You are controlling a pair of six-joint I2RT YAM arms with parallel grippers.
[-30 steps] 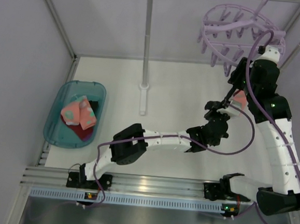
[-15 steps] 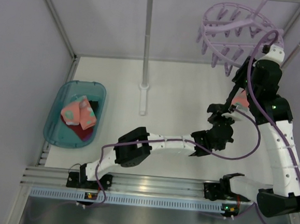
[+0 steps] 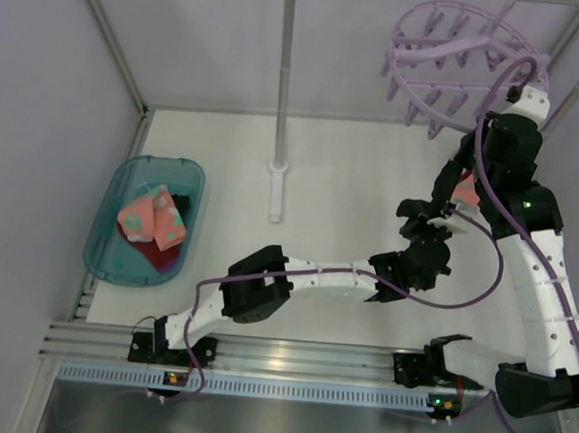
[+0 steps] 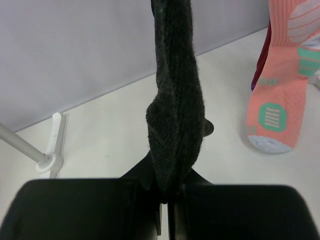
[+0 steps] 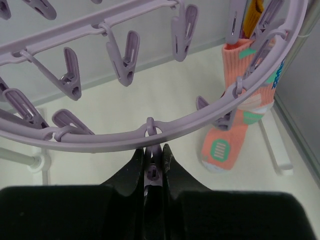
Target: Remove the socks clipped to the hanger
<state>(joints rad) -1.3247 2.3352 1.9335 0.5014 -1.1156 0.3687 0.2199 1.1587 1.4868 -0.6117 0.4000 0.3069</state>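
**Right claw closed on a peg while the left held the black sock**

In the last second the right claw (image 5: 153,162) went from about half open to closed. Its fingers came together on a lilac peg (image 5: 153,176) dangling from the rim of the hanger (image 5: 210,116). Over the same stretch that arm had lifted a little toward the ring, and the ring had swung slightly.

The left claw (image 4: 167,195) had not changed. It was shut tight on the lower end of the black sock (image 4: 175,100), which ran straight up out of its camera's sight. I could not tell from either wrist whether the squeezed peg was the one holding that sock, though it looked likely. If so, the squeeze should spread the peg's mouth and let the left arm draw the sock down and free. That pull was not yet made.

The hanger hung at the far right, above the right arm. A salmon sock (image 5: 231,125) with teal patches was clipped just to the right of the pinched peg. A strip of orange fabric (image 5: 255,11) showed above it, so more than one sock remained to come off.

At the left of the table, well apart from both arms, sat the teal tub (image 3: 101,247). In it lay what looked like two salmon-and-teal socks (image 3: 152,218) on top of a dark red one (image 3: 158,256).
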